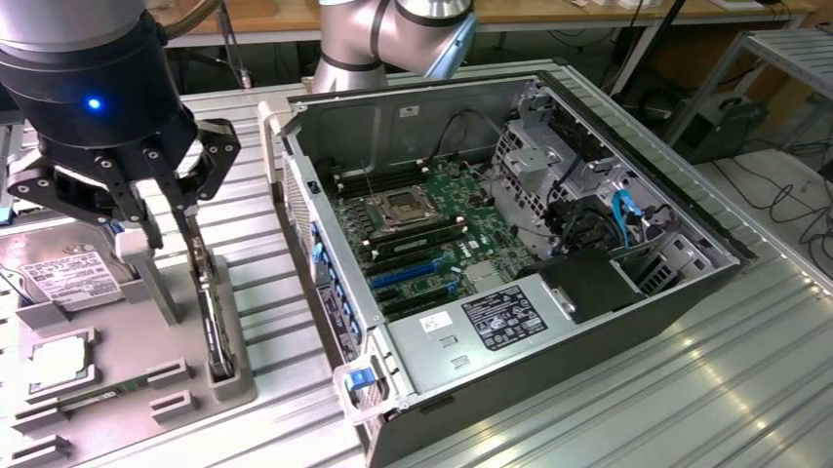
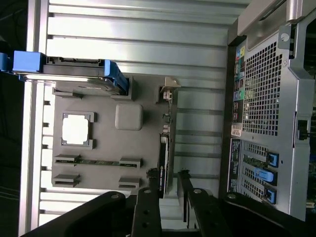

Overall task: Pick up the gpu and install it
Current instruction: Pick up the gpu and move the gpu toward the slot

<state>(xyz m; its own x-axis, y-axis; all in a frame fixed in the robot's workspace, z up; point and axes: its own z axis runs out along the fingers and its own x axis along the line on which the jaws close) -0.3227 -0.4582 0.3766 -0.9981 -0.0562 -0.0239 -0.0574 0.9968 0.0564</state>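
Observation:
The gpu is a thin dark card standing on edge in a slot of the grey holder tray, at the exterior view's left. My gripper hangs just above its far end, the fingers apart and straddling the card's top edge. In the wrist view the gpu shows edge-on, running between my two black fingertips. A gap shows on one side of the card, so the gripper is open. The card rests in its holder.
The open computer case lies at the exterior view's right, with the motherboard and blue expansion slots exposed. On the tray sit a silver hard drive in a blue caddy, a processor and a memory stick.

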